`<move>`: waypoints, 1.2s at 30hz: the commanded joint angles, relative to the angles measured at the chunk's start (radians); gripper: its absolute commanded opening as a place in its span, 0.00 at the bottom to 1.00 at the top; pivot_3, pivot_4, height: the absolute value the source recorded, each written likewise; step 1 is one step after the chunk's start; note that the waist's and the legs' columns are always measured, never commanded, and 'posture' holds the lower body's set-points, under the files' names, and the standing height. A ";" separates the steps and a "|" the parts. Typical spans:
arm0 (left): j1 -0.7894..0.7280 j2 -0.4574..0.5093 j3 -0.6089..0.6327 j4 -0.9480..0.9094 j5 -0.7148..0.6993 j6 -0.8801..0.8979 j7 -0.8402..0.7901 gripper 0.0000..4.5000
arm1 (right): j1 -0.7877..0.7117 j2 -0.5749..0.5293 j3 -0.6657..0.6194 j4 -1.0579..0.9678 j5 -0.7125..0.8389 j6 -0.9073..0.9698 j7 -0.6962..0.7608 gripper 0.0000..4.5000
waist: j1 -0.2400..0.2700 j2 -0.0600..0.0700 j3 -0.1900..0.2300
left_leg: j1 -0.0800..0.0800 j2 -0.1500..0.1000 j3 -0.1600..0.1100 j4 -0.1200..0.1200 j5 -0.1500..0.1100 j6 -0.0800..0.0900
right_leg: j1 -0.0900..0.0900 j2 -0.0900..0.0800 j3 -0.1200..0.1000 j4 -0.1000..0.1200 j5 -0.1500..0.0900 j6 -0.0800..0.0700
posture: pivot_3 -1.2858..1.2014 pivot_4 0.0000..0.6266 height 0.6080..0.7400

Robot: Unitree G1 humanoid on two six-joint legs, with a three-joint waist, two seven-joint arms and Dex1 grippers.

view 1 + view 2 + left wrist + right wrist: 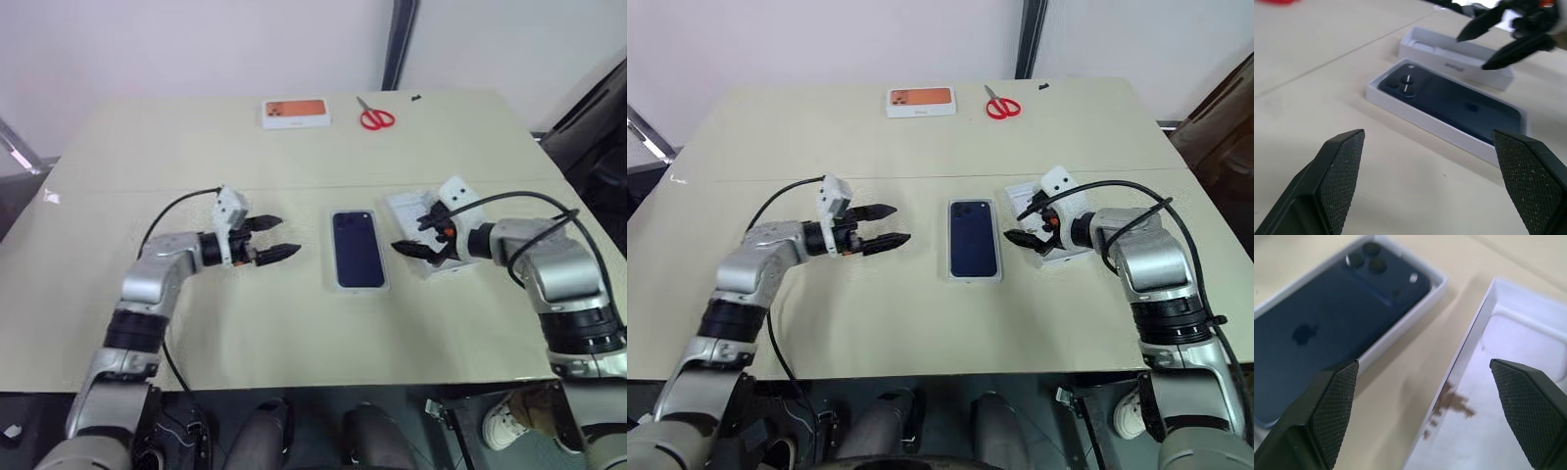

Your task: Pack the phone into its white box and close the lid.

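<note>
A pale beige tabletop [294,323] is seen, crossed by a faint seam from side to side.

Near the middle of the tabletop the white box [338,284] is laid flat, long sides running toward the far edge. The phone [357,248] is seated inside it, glossy navy back up, camera cluster at the far end; a white rim is left showing all round it.

Just right of the box, apart from it, the lid [1528,396] is lying with its plain white inside up. Some brownish marks are noted on its inner face; what they are cannot be told.

The left gripper [274,239] is held above the tabletop to the left of the box, fingers spread wide and nothing between them. The right gripper [419,233] is held over the lid's near-left part, fingers likewise spread, nothing grasped.

At the far edge, a white box with an orange phone picture [295,113] is set left of centre. Red-handled scissors [374,116] are placed to its right, well apart from the task's things.
</note>
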 commanded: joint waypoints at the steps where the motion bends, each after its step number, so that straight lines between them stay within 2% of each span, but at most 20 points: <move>1: 0.032 0.028 0.038 -0.072 -0.040 -0.079 -0.072 0.96 | -0.056 -0.026 0.049 -0.040 0.011 0.135 -0.016 1.00 | 0.000 0.000 0.000 | 0.000 0.000 0.000 0.000 0.000 0.000 | 0.000 0.000 0.000 0.000 0.000 0.000 | 0.52 0.24 0.95; 5: 0.069 0.064 0.026 -0.084 -0.046 -0.119 -0.148 0.96 | -0.166 -0.002 0.088 0.036 0.002 0.223 -0.057 1.00 | 0.000 0.001 0.000 | 0.000 0.000 0.000 0.000 -0.002 0.004 | 0.000 0.000 0.000 0.001 0.001 -0.001 | 0.52 0.24 0.95; 9: 0.100 0.081 0.020 -0.107 -0.033 -0.140 -0.158 0.96 | -0.211 0.002 0.119 0.085 -0.006 0.261 -0.092 1.00 | 0.002 0.001 0.000 | 0.000 0.000 0.000 0.000 -0.002 0.004 | 0.000 0.000 -0.001 -0.001 0.001 -0.001 | 0.52 0.24 0.95; 13: 0.129 0.083 0.030 -0.135 -0.043 -0.130 -0.137 0.96 | -0.249 0.023 0.103 0.101 0.020 0.378 -0.127 1.00 | 0.000 0.001 0.000 | -0.001 0.000 0.001 0.000 -0.002 0.003 | 0.000 0.000 0.000 -0.001 0.001 -0.001 | 0.52 0.24 0.95; 22: 0.193 0.064 0.032 -0.200 -0.068 -0.085 -0.080 0.96 | -0.245 0.046 0.125 0.096 0.009 0.473 -0.242 1.00 | -0.002 0.001 0.000 | -0.001 0.000 0.000 0.000 -0.003 0.005 | -0.002 0.000 0.000 0.000 0.001 -0.001 | 0.52 0.24 0.95; 35: 0.220 0.066 0.053 -0.246 -0.118 -0.098 -0.087 0.96 | -0.232 0.074 0.134 0.048 0.048 0.515 -0.288 1.00 | -0.003 0.001 0.000 | -0.001 0.000 0.000 0.000 -0.003 0.005 | -0.001 0.000 0.000 0.001 0.001 -0.001 | 0.52 0.24 0.95; 36: 0.221 0.066 0.052 -0.249 -0.117 -0.099 -0.088 0.97 | -0.228 0.075 0.130 0.043 0.050 0.519 -0.293 0.95 | -0.003 0.001 0.000 | -0.001 0.000 0.000 0.000 -0.003 0.005 | -0.001 0.000 0.000 0.001 0.001 -0.001 | 0.52 0.24 0.95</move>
